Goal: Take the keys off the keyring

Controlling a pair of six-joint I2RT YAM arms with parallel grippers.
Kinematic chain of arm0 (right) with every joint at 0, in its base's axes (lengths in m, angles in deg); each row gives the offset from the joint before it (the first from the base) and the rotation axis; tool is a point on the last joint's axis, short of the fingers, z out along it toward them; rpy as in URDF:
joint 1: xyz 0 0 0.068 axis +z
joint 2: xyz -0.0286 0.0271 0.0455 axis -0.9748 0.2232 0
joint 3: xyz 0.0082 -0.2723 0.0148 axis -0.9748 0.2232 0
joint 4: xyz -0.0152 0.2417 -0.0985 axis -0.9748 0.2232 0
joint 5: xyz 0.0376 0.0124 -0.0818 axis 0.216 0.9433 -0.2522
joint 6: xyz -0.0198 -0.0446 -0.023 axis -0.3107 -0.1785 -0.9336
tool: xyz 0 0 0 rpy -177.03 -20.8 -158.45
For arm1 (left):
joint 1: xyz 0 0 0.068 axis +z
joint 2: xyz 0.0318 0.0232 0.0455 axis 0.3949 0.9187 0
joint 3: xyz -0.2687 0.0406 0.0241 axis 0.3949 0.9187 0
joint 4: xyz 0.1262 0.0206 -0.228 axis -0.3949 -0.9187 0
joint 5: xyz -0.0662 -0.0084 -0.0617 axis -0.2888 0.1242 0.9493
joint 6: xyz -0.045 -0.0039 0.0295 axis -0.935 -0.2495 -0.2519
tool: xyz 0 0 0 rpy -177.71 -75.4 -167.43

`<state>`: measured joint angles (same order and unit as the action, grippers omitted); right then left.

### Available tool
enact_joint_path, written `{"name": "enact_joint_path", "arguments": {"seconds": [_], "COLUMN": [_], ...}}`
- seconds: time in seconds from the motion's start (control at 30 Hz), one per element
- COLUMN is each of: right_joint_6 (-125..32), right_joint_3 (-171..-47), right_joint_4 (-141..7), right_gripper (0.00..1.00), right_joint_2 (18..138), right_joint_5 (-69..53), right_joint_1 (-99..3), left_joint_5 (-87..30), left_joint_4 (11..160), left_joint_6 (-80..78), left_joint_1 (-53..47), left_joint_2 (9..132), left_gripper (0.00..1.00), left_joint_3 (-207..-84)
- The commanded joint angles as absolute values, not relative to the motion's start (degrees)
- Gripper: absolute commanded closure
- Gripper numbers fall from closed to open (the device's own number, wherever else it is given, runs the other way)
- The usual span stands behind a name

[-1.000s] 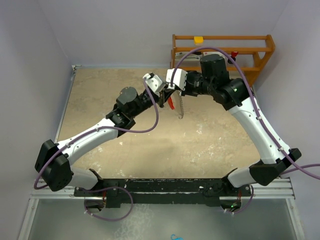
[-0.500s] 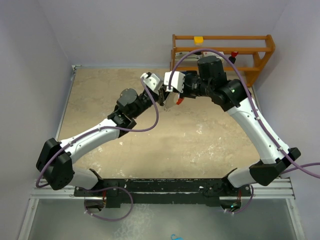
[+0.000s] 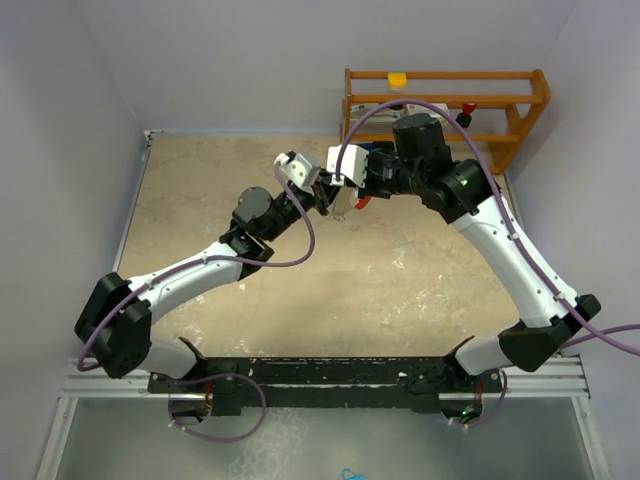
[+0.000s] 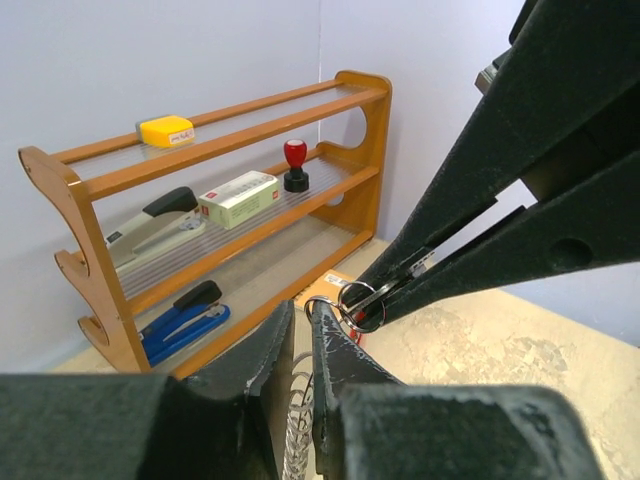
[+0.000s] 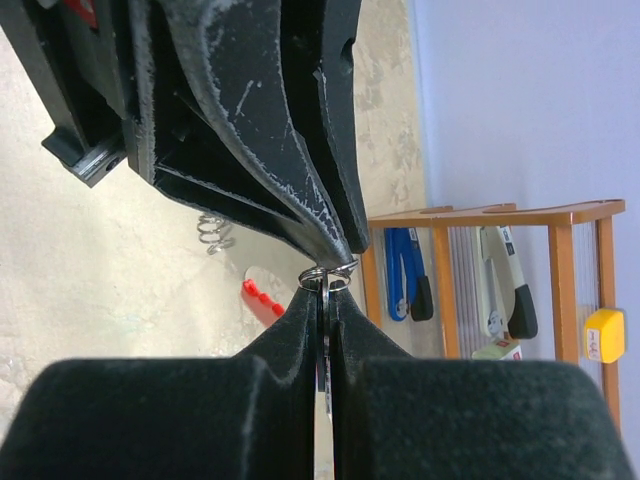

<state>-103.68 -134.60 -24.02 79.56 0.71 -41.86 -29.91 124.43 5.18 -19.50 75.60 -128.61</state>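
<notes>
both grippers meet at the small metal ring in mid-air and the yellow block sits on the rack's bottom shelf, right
No: the left wrist view shows the yellow block on the top shelf of the wooden rack. The rest holds: the left gripper and right gripper meet at the small metal ring in mid-air.

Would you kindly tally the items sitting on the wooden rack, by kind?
Yellow block: 1
Red-topped stamp: 1
Small box: 1
Stapler: 1
Blue-handled tool: 1
Total: 5
</notes>
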Motion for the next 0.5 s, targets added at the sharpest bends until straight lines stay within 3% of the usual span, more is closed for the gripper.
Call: {"name": "enact_joint_path", "arguments": {"seconds": [0.0, 0.27, 0.47], "right_joint_6": [-103.41, -103.49, -103.35], "right_joint_3": [-134.92, -134.8, -134.8], "right_joint_4": [-26.01, -26.3, -26.18], "right_gripper": [1.0, 1.0, 1.0], "right_joint_2": [77.85, 77.66, 77.57], "right_joint_5": [1.38, 1.62, 1.84], "right_joint_1": [-41.34, -41.27, -41.21], "left_joint_5": [-27.44, -23.86, -24.5], "left_joint_4": [133.53, 139.53, 142.72], "left_joint_6": [3.04, 2.16, 0.93], "left_joint_1": [-19.24, -19.28, -19.26], "left_joint_2": [75.26, 74.33, 74.41], "left_gripper": [0.89, 0.79, 0.78], "left_joint_3": [-126.66, -123.69, -122.8]}}
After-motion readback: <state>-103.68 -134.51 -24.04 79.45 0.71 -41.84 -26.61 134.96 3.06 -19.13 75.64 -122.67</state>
